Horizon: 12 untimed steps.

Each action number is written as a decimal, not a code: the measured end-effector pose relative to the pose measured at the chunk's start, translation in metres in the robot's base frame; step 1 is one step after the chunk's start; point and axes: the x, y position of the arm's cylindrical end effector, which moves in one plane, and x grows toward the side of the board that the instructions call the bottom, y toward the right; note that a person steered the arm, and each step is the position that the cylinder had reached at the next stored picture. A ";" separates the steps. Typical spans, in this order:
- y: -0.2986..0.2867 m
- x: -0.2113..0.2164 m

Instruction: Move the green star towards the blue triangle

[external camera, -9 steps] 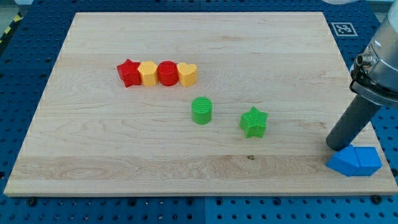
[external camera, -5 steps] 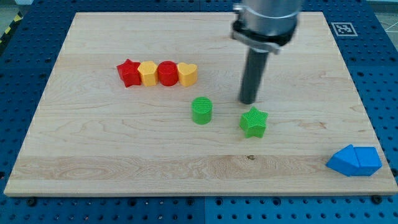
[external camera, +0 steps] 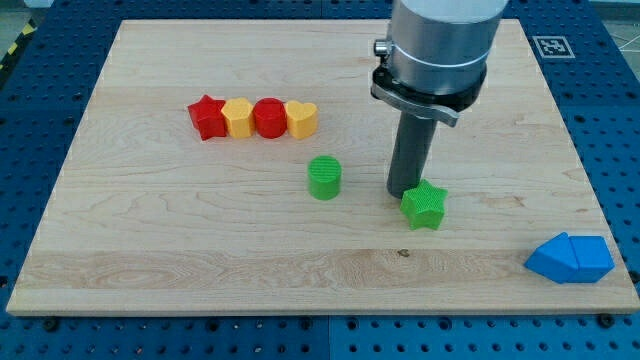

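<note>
The green star (external camera: 424, 206) lies on the wooden board right of centre. My tip (external camera: 401, 191) stands at the star's upper-left edge, touching it. The blue triangle (external camera: 570, 259) sits at the board's bottom right corner, well to the right of and below the star.
A green cylinder (external camera: 324, 177) stands left of my tip. Above it and to the left is a row: red star (external camera: 207, 117), yellow block (external camera: 238, 117), red cylinder (external camera: 269, 117), yellow heart (external camera: 302, 119). The board's right edge (external camera: 580, 150) is close to the triangle.
My tip swept from beside the blue triangle to behind the green star, then pushed against it. The star has slid a little right and down.
</note>
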 end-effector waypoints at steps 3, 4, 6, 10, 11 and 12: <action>0.007 0.041; 0.013 0.065; 0.050 0.081; 0.064 0.081; 0.067 0.081; 0.071 0.081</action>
